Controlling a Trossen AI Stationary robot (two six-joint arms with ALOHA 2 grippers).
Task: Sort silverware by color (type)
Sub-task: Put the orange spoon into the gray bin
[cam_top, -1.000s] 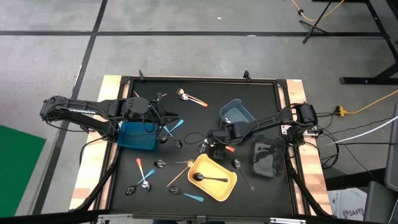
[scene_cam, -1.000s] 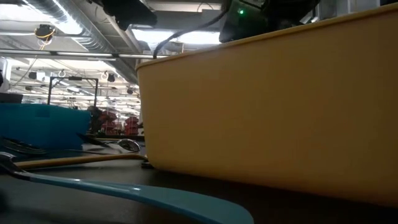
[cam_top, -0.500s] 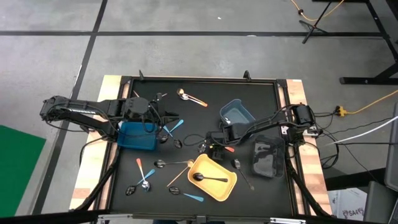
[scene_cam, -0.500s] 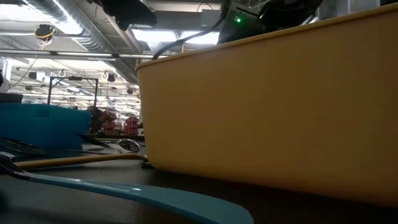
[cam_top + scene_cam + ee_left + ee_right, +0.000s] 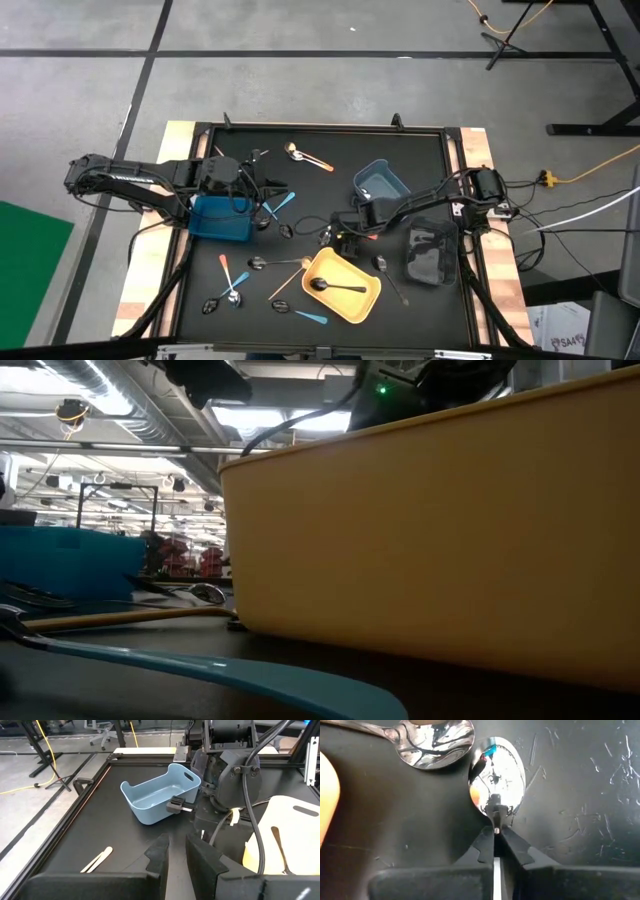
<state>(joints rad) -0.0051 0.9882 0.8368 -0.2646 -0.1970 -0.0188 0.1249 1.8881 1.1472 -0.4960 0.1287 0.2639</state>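
Spoons lie scattered on the black table: an orange-handled one (image 5: 310, 158) at the far side, a light-blue-handled one (image 5: 281, 204), a tan one (image 5: 285, 283), and a black one (image 5: 335, 287) inside the yellow bin (image 5: 360, 300). My right gripper (image 5: 343, 228) is low over the table's middle, just beyond the yellow bin, shut on a silver spoon (image 5: 497, 772). A second silver spoon bowl (image 5: 435, 742) lies beside it. My left gripper (image 5: 262, 188) hovers by the far right corner of the blue bin (image 5: 220, 218), narrowly open (image 5: 176, 857) and holding nothing. My right gripper pinches the silver spoon at its neck (image 5: 496, 812), just behind the bowl, between the two fingertips (image 5: 512, 845). The fingers lie along the spoon, and the bowl sticks out ahead of them, hollow side down. Whether the bowl rests on the table, I cannot tell.
A light-blue bin (image 5: 380, 182) stands just beyond my right gripper and a dark bin (image 5: 430, 252) to its right. More spoons (image 5: 228, 285) lie near the table's near left. The raised black frame (image 5: 320, 127) rims the table.
My right gripper has shifted a little toward the table's left, then held still. Nothing else has moved.
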